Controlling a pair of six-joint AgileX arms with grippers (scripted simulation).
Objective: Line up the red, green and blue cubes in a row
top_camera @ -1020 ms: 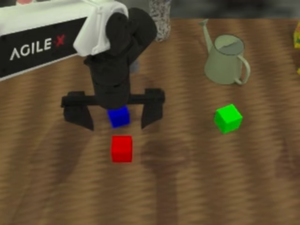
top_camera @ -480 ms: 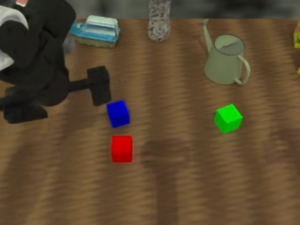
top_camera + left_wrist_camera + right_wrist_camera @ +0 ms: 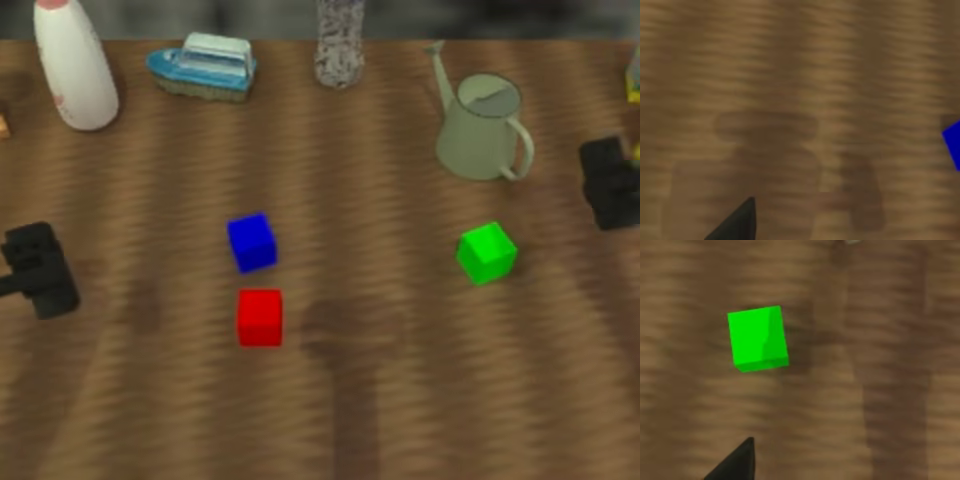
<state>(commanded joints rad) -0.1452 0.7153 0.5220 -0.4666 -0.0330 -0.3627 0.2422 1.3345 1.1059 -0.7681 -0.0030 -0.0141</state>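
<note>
Checking layout: blue cube [image 3: 251,242] sits just behind red cube [image 3: 260,317], left of centre; green cube [image 3: 487,252] lies well apart, near the watering can [image 3: 482,128]. Left gripper [image 3: 40,270] and right gripper [image 3: 610,183] flank the tabletop [image 3: 380,400]; jaws' state, cannot tell. Next, I judge: right arm fetches green.

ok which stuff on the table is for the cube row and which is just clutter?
For the job:
red cube
blue cube
green cube

Clutter:
watering can
white bottle
blue brush
speckled jar
</note>
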